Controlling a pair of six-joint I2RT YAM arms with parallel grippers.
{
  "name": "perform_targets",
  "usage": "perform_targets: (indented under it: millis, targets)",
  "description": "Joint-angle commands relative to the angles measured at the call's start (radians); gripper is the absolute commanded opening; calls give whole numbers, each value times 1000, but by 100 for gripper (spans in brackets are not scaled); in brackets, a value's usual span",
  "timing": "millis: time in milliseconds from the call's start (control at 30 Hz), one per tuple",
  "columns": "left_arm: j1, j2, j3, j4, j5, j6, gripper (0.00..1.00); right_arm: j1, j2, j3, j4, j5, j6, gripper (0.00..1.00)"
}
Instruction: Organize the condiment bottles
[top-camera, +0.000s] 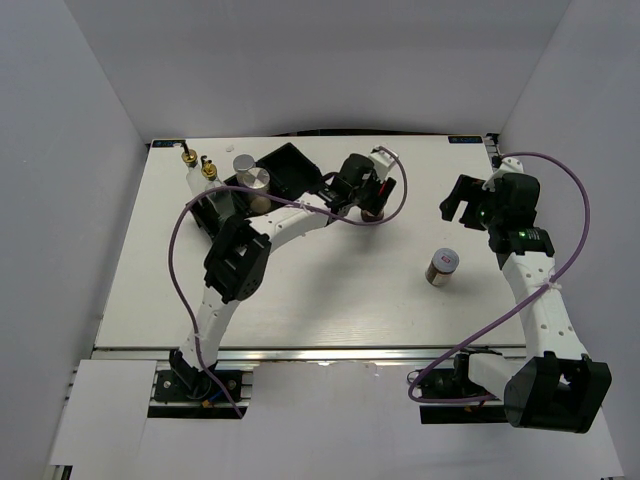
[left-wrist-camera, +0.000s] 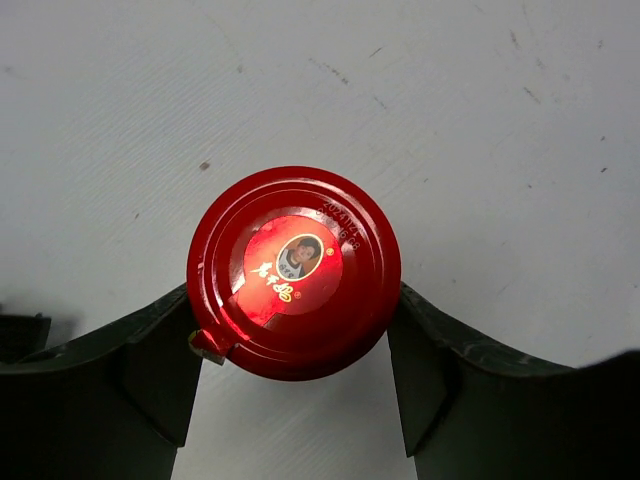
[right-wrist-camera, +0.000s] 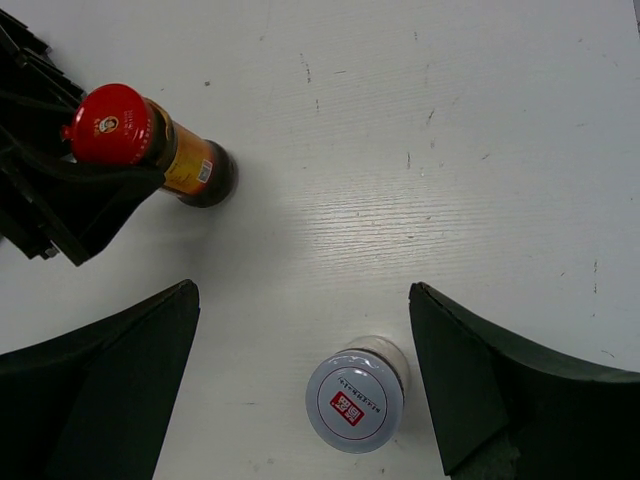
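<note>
Left rear of the bench (top-camera: 330, 300): two glass bottles (top-camera: 186, 155) and two shakers (top-camera: 259, 180) are standing at the black tray (top-camera: 295, 160); can't tell which compartments. Mid-bench, the left tool (left-wrist-camera: 295, 315) is sitting on the red-lidded jar (left-wrist-camera: 293, 270), fingers (left-wrist-camera: 150, 370) pressing both sides of the lid, so I'm reading it as clamped. The jar is hanging upright just off the bench, already lifted. Right of that, the silver-lidded brown jar (top-camera: 441, 266) is standing alone, well apart from the tray. The right tool (right-wrist-camera: 302, 295) is hovering near it with jaws wide apart, touching nothing. Step in hand, as I'm judging it: the pick of the red jar. The next move is calling for a further straight lift, carrying left to the tray and dropping into a free slot without clipping the shakers. The brown jar is looking like the right arm's job.
</note>
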Motion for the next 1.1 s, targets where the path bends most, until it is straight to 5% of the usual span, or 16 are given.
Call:
perform_targets:
  millis: [0,200,467,1067]
  targets:
    - [2,-195,-37,157,-107,-46,10,-4,-29,1,37,5,-11,89]
    - [68,-295,-52,130,-277,-80,0,-2,-27,8,46,-48,-11,89]
    - [261,-427,-163,209,-218,-150,0,-2,-26,8,94,-110,-19,89]
    - [373,-246,-57,193,-260,-120,0,-2,2,5,97,-122,-9,89]
